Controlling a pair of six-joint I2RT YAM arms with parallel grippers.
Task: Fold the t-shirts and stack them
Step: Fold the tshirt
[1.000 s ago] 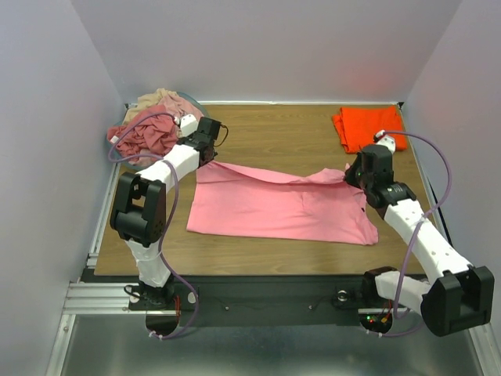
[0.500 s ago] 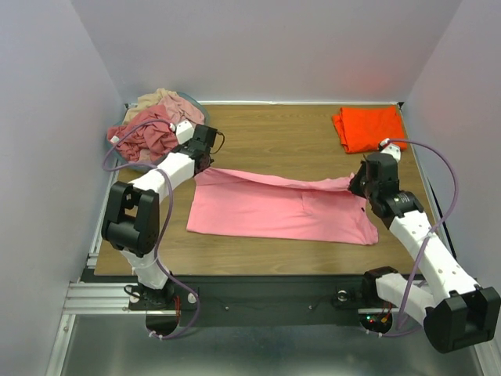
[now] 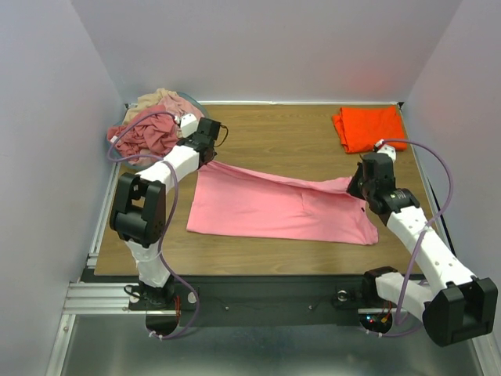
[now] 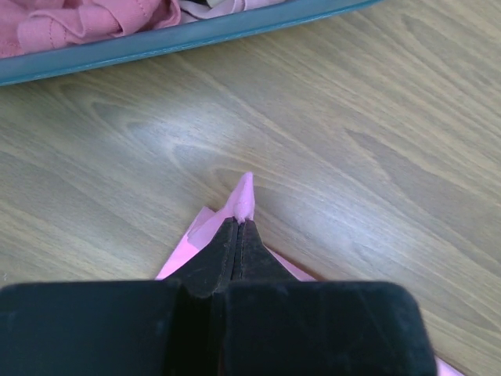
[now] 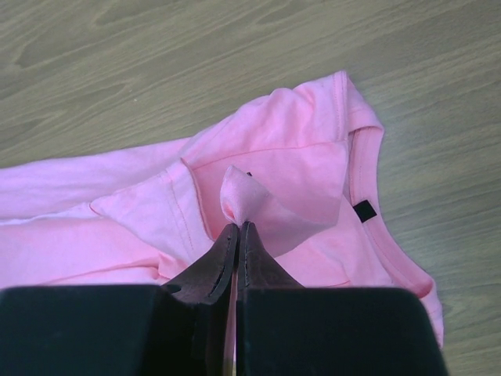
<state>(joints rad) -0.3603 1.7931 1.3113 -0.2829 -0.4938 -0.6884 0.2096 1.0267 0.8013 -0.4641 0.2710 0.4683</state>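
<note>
A light pink t-shirt (image 3: 274,210) lies spread across the middle of the table, its far edge lifted into a taut fold between both grippers. My left gripper (image 3: 213,161) is shut on the shirt's far left corner, and a pink tip (image 4: 245,194) sticks out past the fingers. My right gripper (image 3: 354,185) is shut on a pinch of the shirt's far right edge (image 5: 239,197), near the collar (image 5: 376,227). A folded bright orange t-shirt (image 3: 368,128) lies at the far right. Dusty rose (image 3: 145,133) and beige (image 3: 160,99) shirts are heaped in the basket.
The grey-blue oval basket (image 3: 125,160) stands at the far left corner, and its rim (image 4: 188,35) shows just beyond my left gripper. Enclosure walls stand close on both sides and at the back. Bare wood lies between the pink shirt and the orange one.
My left gripper is still in the same place, holding the lifted edge. My right gripper has lowered and shifted a little nearer, still holding the shirt.
</note>
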